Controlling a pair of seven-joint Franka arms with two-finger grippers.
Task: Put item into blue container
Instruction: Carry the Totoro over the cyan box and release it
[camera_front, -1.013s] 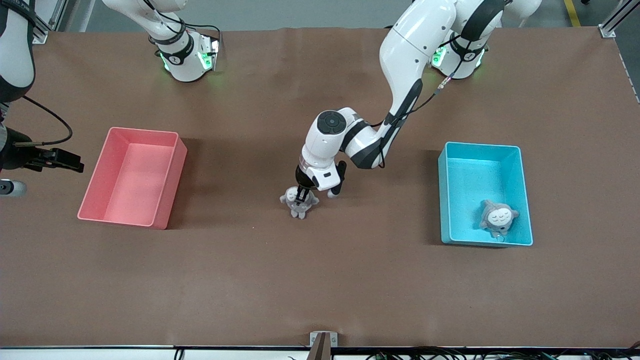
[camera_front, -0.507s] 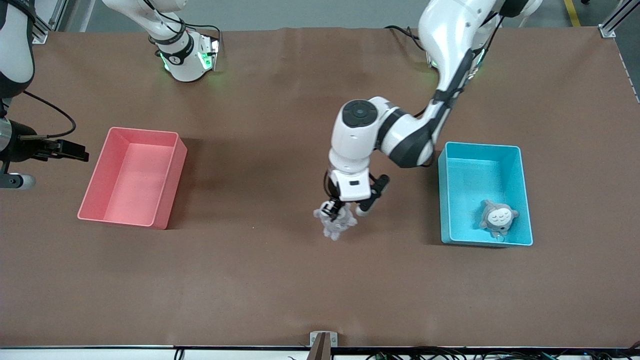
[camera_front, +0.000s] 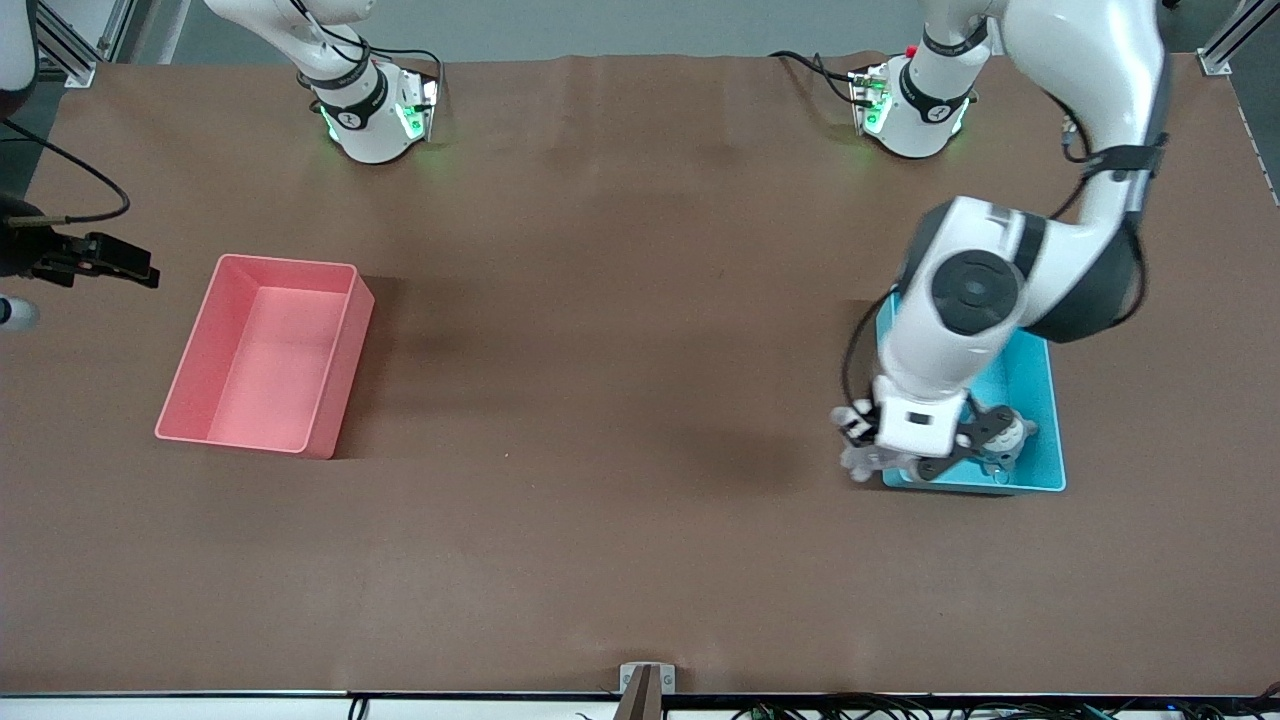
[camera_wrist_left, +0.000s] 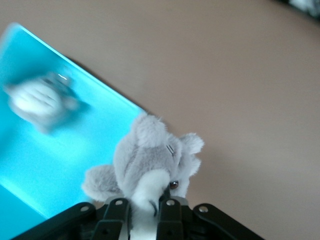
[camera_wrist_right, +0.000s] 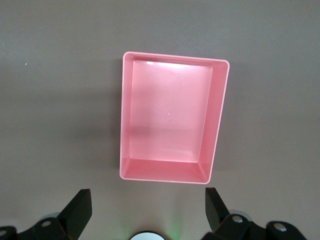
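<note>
My left gripper (camera_front: 858, 430) (camera_wrist_left: 145, 204) is shut on a grey plush toy (camera_front: 858, 460) (camera_wrist_left: 145, 160), pinching its pale muzzle. It holds the toy in the air over the rim of the blue container (camera_front: 1048, 385) (camera_wrist_left: 30, 165), at the corner toward the right arm's end; part of the toy hangs over the table. A second grey plush (camera_front: 1008, 432) (camera_wrist_left: 40, 100) lies inside the container. My right gripper (camera_front: 105, 260) (camera_wrist_right: 147, 210) waits open and empty at the right arm's end of the table, beside the pink bin.
A pink bin (camera_front: 262, 352) (camera_wrist_right: 170, 120) of like size stands with nothing in it toward the right arm's end. The table is covered by a brown mat (camera_front: 600, 400). The left arm's forearm and wrist hide much of the blue container in the front view.
The left arm has carried the plush toy from the table's middle to the blue container's rim. The right gripper has drifted slightly away from the front camera.
</note>
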